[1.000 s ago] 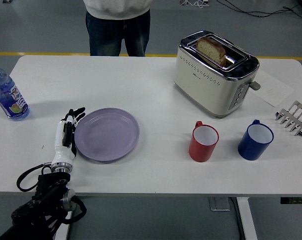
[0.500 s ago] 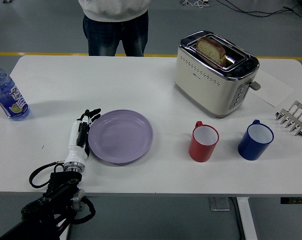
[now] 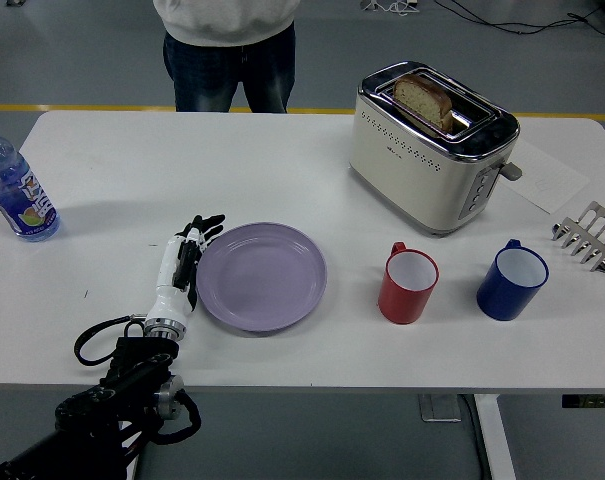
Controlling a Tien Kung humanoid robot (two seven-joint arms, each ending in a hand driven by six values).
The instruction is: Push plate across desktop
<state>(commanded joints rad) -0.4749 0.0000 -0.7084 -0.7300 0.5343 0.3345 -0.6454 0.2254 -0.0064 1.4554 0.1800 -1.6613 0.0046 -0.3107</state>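
Observation:
A lavender plate point(image 3: 262, 276) lies flat on the white table point(image 3: 282, 160), left of centre. My left hand point(image 3: 182, 262) stands on edge against the plate's left rim, white-backed with black fingers held straight and holding nothing. Its black arm comes up from the lower left corner. The right arm is out of view.
A red mug point(image 3: 409, 285) stands just right of the plate, a blue mug point(image 3: 511, 280) beyond it. A cream toaster point(image 3: 430, 146) with bread sits behind them. A water bottle point(image 3: 14, 190) is at the far left, a metal rack point(image 3: 588, 235) at the right edge. A person point(image 3: 230, 45) stands at the far side.
My left hand has slid to the right, pushing the plate with it toward the red mug. The gap between plate and mug has shrunk.

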